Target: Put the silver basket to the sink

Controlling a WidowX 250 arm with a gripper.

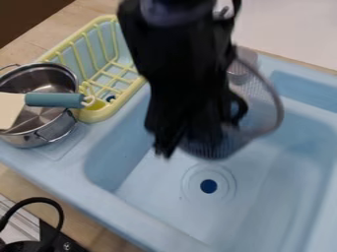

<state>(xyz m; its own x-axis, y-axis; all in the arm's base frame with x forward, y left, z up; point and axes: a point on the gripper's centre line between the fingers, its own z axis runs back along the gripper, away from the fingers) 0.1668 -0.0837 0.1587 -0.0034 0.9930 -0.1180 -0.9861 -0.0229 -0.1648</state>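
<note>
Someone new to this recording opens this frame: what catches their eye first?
The black gripper likely comes first, large and dark over the light-blue sink. Partly behind it, toward the picture's right, is the silver mesh basket. At the left edge, a teal-handled utensil lies across a steel pot beside the yellow rack.

Looks like a toy kitchen, with a light-blue rectangular sink (pixel 72 182), round dark drain (pixel 209 186), yellow plastic dish rack (pixel 125 101), and round, shiny steel pot (pixel 29 140).
</note>
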